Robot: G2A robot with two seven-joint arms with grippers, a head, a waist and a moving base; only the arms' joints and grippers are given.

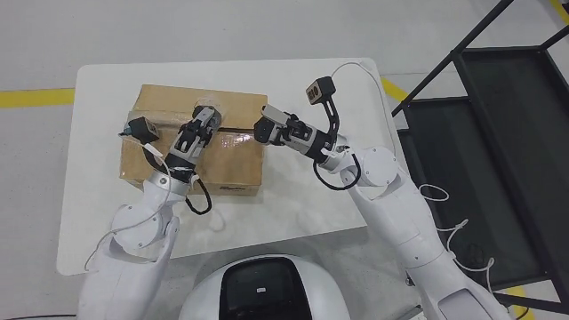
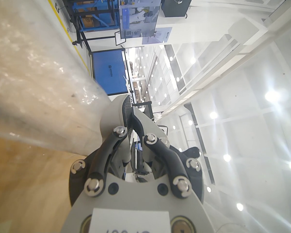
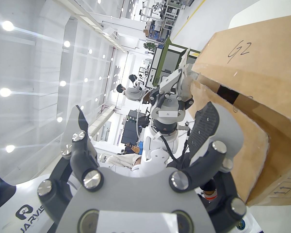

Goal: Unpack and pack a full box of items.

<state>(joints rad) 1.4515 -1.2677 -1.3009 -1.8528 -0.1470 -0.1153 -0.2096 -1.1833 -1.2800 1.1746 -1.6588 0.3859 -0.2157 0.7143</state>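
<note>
- The white table [image 1: 293,89] carries a brown cardboard box [image 1: 236,164], which sits toward 10 o'clock from the table's middle, with bare tabletop left at its 3 o'clock side.
- The left gripper [image 1: 204,116] is over the middle of the box's top, at the seam where the flaps meet, and points toward 1 o'clock in the top view.
- Its two fingers [image 2: 138,120] are drawn together with only a sliver of space between them. Nothing can be seen between the pads.
- A sheet of clear crinkled film [image 2: 38,73] lies against the outer side of one finger, over the cardboard. Whether any of it is pinched cannot be told.
- The right gripper [image 3: 143,122] is at the box's 3 o'clock edge and faces 9 o'clock, toward the left gripper.
- Its fingers are spread wide and hold nothing. One ribbed pad [image 3: 205,122] sits just beside the ragged corner of a top flap, and a dark gap shows where the flaps part.
- A black metal rack [image 1: 524,98] stands on the floor at the table's 3 o'clock, apart from it.
</note>
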